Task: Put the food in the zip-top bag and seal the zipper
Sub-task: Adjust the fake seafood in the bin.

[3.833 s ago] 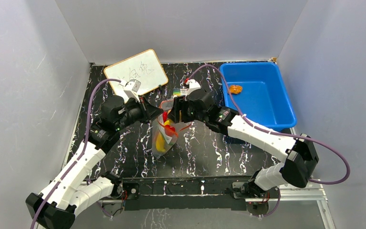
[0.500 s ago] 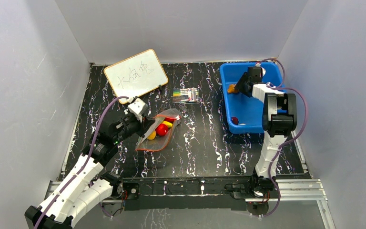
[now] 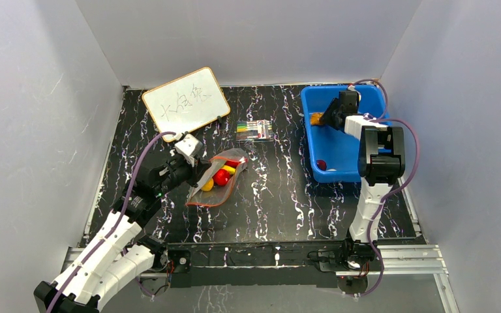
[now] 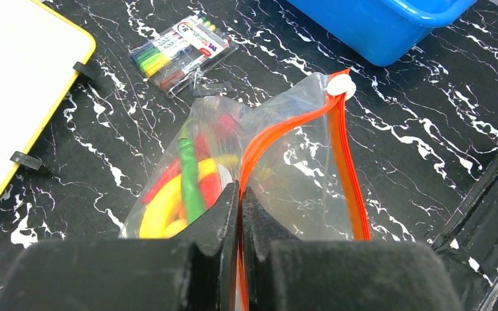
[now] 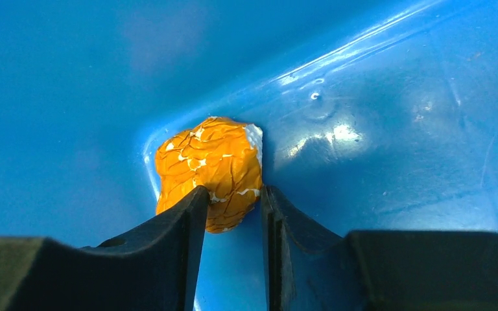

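We see the left gripper (image 4: 240, 194) pressed together on the zipper (image 4: 343, 152), pinching the orange-red strip where it runs into the grip. The bag (image 3: 220, 179) lies on the black marbled table (image 3: 280, 195), left of centre, its mouth gaping, with the white slider (image 4: 341, 85) at the far end of the strip. Inside it we make out a yellow banana (image 4: 159, 210), a green pepper (image 4: 188, 172) and red pieces, blurred by the plastic.

The right gripper (image 5: 232, 194) reaches down into the blue tub (image 3: 342, 153) at the table's far right. Its fingers (image 5: 181, 240) stand a little apart on either side of the orange fruit (image 5: 207, 162), which sits in a corner of the tub floor. They are right against it, but we cannot tell whether they press it. A small dark red piece (image 3: 321, 164) lies at the tub's near end. A pack of markers (image 3: 255, 129) and a whiteboard (image 3: 186, 99) lie beyond the bag.
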`<state>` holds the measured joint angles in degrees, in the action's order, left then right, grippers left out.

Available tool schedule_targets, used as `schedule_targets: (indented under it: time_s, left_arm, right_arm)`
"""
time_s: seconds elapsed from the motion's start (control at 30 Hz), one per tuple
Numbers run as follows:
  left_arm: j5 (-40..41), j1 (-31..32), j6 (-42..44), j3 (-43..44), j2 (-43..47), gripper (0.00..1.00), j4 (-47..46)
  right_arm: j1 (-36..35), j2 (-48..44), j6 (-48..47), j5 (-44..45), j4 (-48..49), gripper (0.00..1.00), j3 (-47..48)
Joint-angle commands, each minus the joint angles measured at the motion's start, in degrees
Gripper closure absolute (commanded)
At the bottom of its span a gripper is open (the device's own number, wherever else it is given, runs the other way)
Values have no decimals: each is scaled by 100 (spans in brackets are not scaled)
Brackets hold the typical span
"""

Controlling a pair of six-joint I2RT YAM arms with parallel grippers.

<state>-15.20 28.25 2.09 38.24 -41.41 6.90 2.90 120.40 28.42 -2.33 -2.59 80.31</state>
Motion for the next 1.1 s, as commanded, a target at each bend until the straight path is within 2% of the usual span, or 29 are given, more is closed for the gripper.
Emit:
schedule_targets:
  time_s: [0.0,0.17,0.5,0.57,0.77,0.87,0.97,1.07]
  left_arm:
    - [63,14,85,-24,73,100,-98]
    - [168,14,97,-37,147,100,-83]
    - [180,14,75,-36,126,100,-98]
    - [177,14,72,-29,129,100,-101]
    - [173,11,81,-19,116,100,-85]
    - [197,13,86,-31,141,100,-91]
    - [174,9,93,-30,142,100,-100]
    - [139,12,94,-28,137,100,-101]
  right_arm:
    - [40,131,24,-160,281,69,-57]
    - [85,-94,-69,3,256,75,-265]
    - [158,-677,-449,623,-608,75,-458]
    - [155,-812,-436,544,-553,72,-504]
    - [161,-793,-417,420,-488,49,-290]
    - [161,-661,-394,399,-514,43,-154]
    - [160,-496,-337,296,-462,42,-96]
    - [167,-351,-305,196,-384,45,-65]
